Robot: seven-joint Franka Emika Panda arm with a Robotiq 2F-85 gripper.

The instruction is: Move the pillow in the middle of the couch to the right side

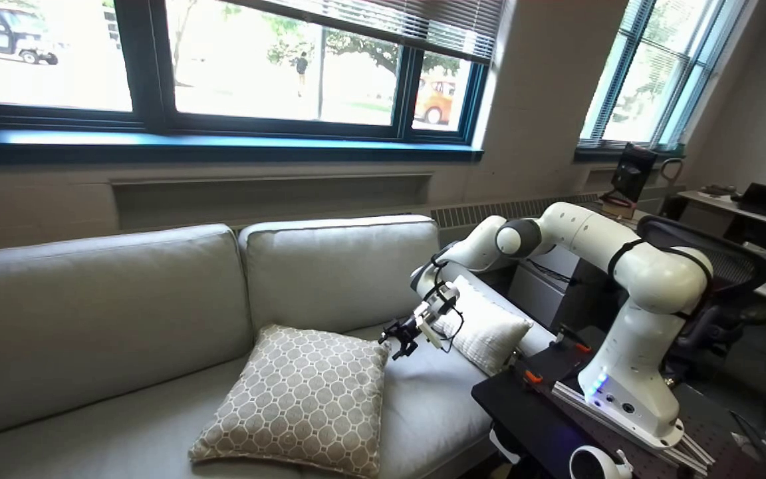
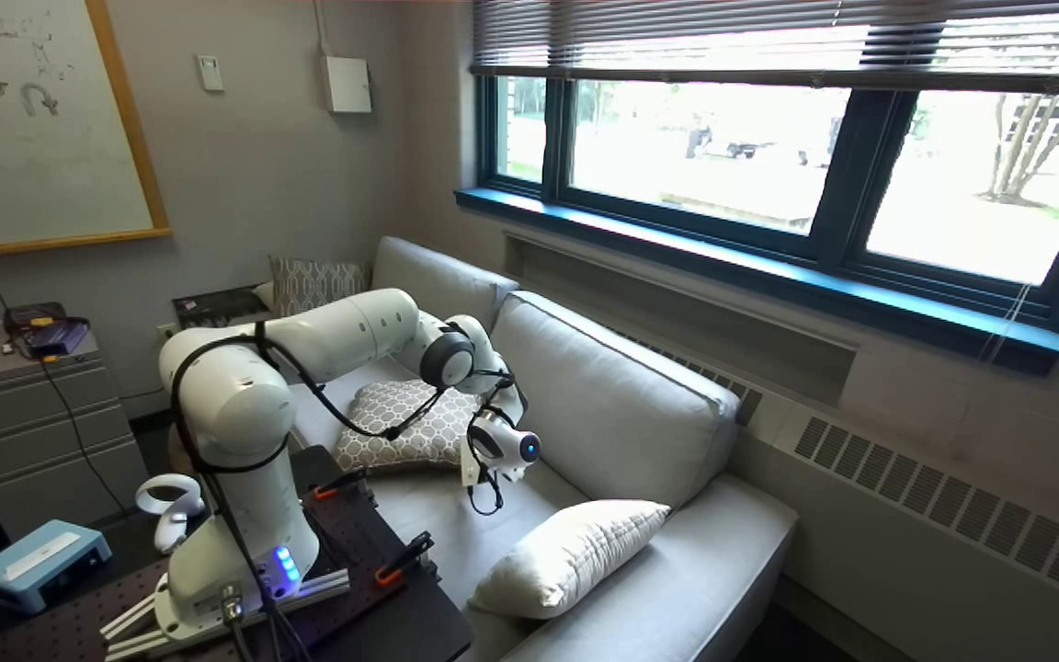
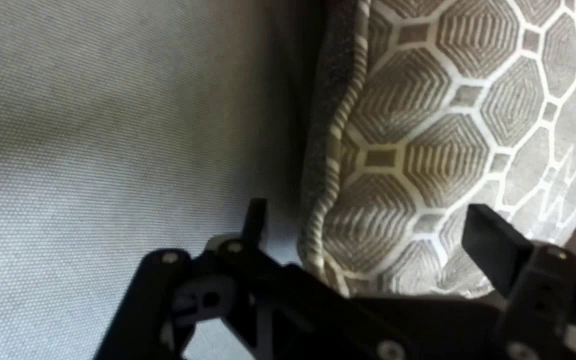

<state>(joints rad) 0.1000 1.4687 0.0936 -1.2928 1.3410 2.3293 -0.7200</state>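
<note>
Below a blue-framed window point(image 1: 256, 73), the pale couch point(image 1: 343, 266) bears the patterned pillow point(image 1: 303, 399), jaws wide apart near one corner.

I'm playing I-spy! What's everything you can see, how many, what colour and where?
couch: one, light grey, beside table
table: one, black, beside couch
patterned pillow: one, beige-and-white, on couch
plain pillow: one, white, by armrest
farther pillow: one, grey-and-white, couch's far end
windows: at least two, blue-framed, along wall
blinds: at least two, grey, over windows
whiteboard: one, white, on adjoining wall
drawer cabinet: at least one, grey, below whiteboard
office chair: one, black, beyond table
small box: one, blue, by table
controller: one, white, by table
clamps: two, black-and-orange, on table
robot arm: one, white, on table
gripper: one, black, open, by patterned pillow
</note>
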